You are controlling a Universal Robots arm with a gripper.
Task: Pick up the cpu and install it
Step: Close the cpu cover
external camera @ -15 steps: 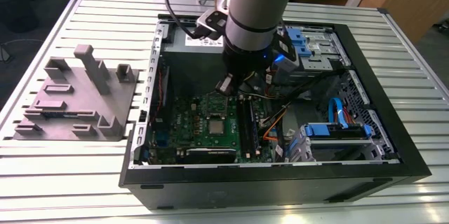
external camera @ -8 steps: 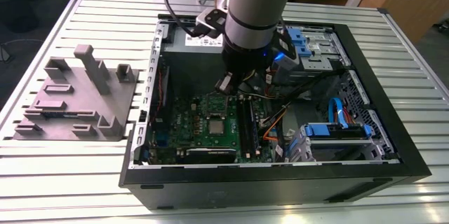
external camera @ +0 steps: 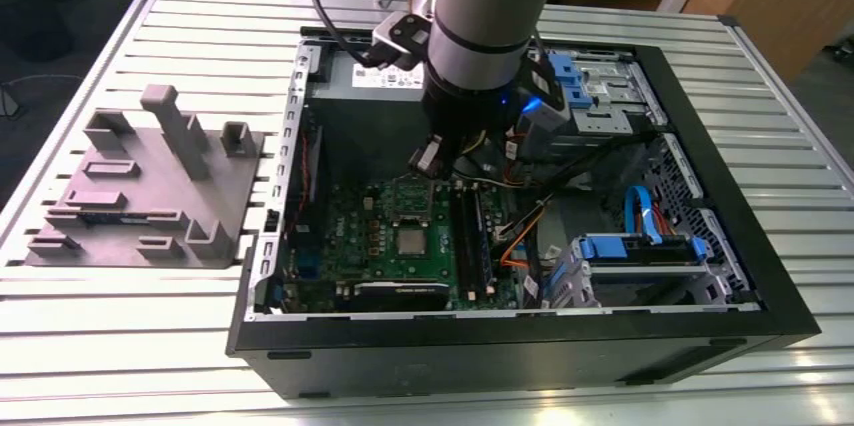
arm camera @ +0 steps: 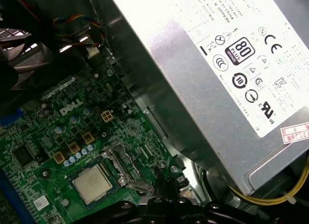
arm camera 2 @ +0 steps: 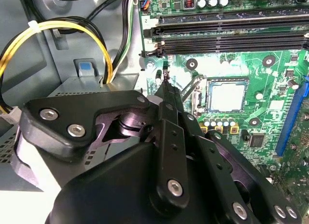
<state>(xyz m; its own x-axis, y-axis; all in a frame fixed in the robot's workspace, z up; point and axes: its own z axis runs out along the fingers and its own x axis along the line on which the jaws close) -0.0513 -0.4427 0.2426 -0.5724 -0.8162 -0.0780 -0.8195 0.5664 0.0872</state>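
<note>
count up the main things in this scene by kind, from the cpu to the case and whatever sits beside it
cpu: 1
green circuit board: 1
grey box with white label: 1
black computer case: 1
grey fixture block: 1
total: 5

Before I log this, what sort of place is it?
Probably a robotics lab bench: an open computer case on a slotted aluminium table, a grey fixture block beside it, a robot arm above.

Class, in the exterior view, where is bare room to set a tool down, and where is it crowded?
Bare: slatted table in front of the grey fixture, and beside the case on the exterior view's right. Crowded: inside the case, among cables and drive bays.
</note>
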